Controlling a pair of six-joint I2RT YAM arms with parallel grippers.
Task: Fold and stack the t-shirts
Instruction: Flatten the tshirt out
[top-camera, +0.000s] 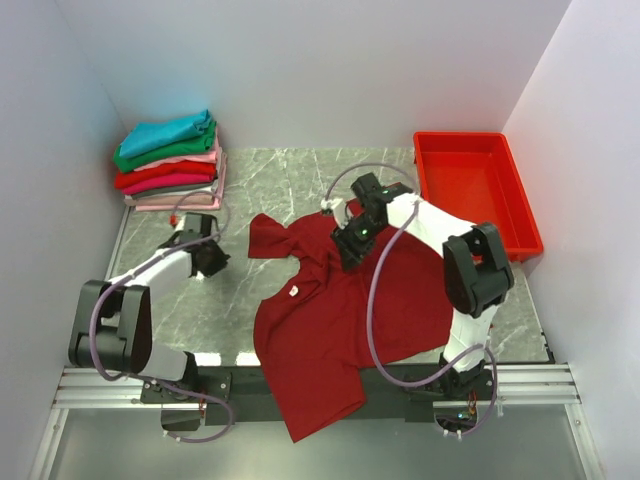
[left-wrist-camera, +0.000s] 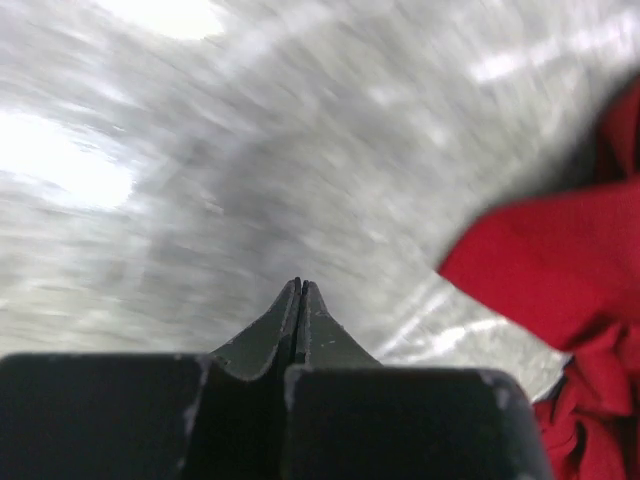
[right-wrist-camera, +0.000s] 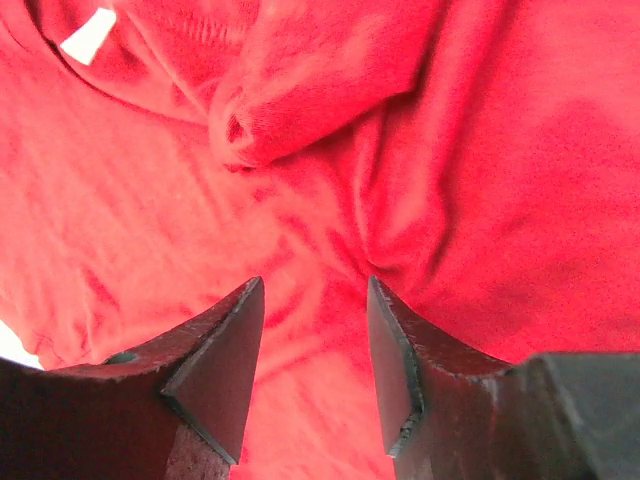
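Dark red t-shirt lies crumpled, not yet folded. Right gripper hovers over it, jaws apart, probably to pinch the cloth. Left gripper is closed and empty beside it.

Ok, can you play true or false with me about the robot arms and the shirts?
The left gripper is shut and holds nothing. True.
The right gripper is clamped on the big dark red cloth t-shirt. False: its jaws stand open over it.
The folded teal cloth shirt lies at the bottom of the pile. False: it is on top.
The dark red t-shirt hangs over the table's near edge. True.
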